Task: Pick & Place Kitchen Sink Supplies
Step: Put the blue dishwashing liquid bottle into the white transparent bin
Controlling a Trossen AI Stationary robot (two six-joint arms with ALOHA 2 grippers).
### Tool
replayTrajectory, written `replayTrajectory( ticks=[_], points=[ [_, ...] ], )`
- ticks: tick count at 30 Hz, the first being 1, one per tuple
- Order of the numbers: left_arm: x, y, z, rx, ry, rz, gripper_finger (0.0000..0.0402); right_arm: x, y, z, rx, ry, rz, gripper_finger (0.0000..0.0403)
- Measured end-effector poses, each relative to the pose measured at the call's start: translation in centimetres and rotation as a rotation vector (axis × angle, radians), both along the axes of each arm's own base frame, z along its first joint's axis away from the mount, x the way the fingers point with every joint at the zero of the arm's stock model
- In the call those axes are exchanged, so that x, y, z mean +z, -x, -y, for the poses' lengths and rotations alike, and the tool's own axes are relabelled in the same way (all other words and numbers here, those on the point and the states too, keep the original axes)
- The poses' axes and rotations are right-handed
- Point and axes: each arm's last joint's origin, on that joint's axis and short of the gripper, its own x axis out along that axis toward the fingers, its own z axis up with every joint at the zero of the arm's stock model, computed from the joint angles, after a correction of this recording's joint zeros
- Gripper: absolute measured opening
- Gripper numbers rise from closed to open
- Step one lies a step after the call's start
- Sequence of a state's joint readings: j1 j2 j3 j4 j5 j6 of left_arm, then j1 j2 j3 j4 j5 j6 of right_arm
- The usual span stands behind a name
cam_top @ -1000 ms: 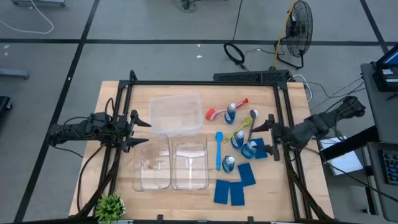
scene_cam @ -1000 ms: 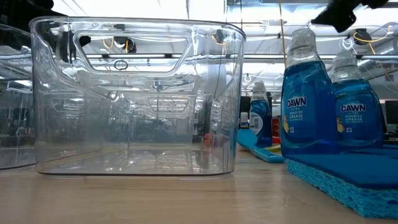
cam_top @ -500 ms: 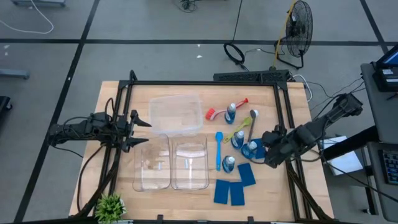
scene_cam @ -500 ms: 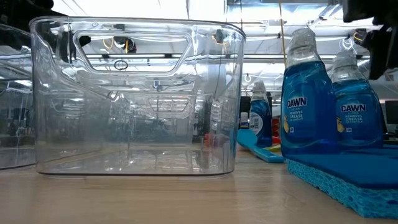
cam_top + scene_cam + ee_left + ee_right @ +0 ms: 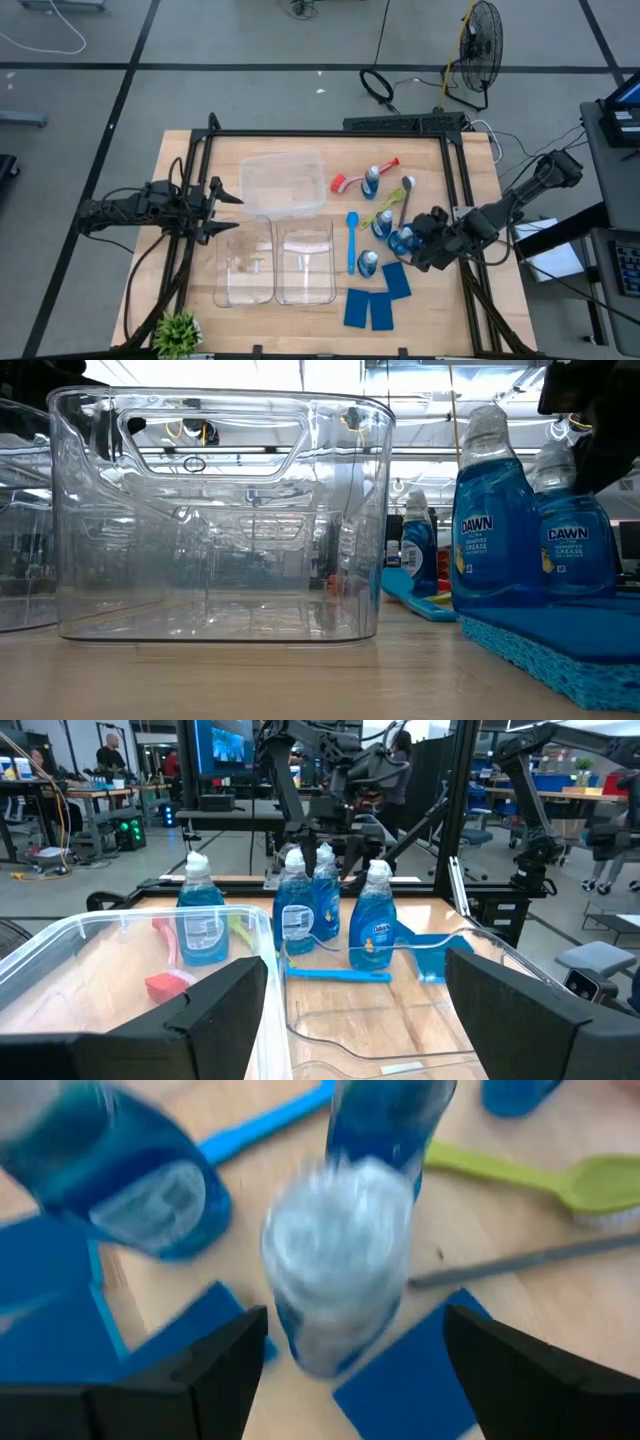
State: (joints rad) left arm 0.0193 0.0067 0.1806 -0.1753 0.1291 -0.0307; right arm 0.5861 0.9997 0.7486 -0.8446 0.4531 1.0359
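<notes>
Several blue-liquid bottles with pale caps stand upright at the table's right middle (image 5: 371, 180), (image 5: 382, 222), (image 5: 402, 238), (image 5: 368, 263). A red brush (image 5: 345, 182), a blue brush (image 5: 352, 240), a yellow-green brush (image 5: 378, 212) and a grey-handled brush (image 5: 405, 195) lie among them. Flat blue sponges (image 5: 396, 280), (image 5: 357, 308) lie near the front. My right gripper (image 5: 414, 245) is open and tipped down just above one bottle's cap (image 5: 335, 1250), a finger standing on either side of the cap without touching. My left gripper (image 5: 360, 1020) waits open at the table's left (image 5: 225, 210).
Two clear bins (image 5: 245, 262), (image 5: 305, 262) stand side by side at the front middle, and a third clear one (image 5: 283, 183) lies behind them. A small green plant (image 5: 177, 333) sits at the front left corner. A black frame (image 5: 330, 134) runs round the table.
My right gripper has come down and toward the table's near edge, over the bottle cluster. It has tipped to point more steeply down. Nothing on the table has moved.
</notes>
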Motion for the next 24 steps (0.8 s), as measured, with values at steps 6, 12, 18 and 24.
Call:
replayTrajectory(
  ticks=[6,12,18,24],
  points=[
    [0.0,0.0,0.0,0.000,0.000,0.000,0.0306,-0.8,-0.2,0.1,-0.029,0.056,0.027,0.0288],
    [0.0,0.0,0.0,0.000,0.000,0.000,0.0306,-1.2,-0.4,0.1,-0.073,0.077,0.034,0.0285],
    [0.0,0.0,0.0,0.000,0.000,0.000,0.0306,-1.4,-0.6,0.0,-0.105,0.061,0.034,0.0245],
    [0.0,0.0,0.0,0.000,0.000,0.000,0.0306,-1.6,-0.6,0.0,-0.104,0.087,0.034,0.0163]
  ],
)
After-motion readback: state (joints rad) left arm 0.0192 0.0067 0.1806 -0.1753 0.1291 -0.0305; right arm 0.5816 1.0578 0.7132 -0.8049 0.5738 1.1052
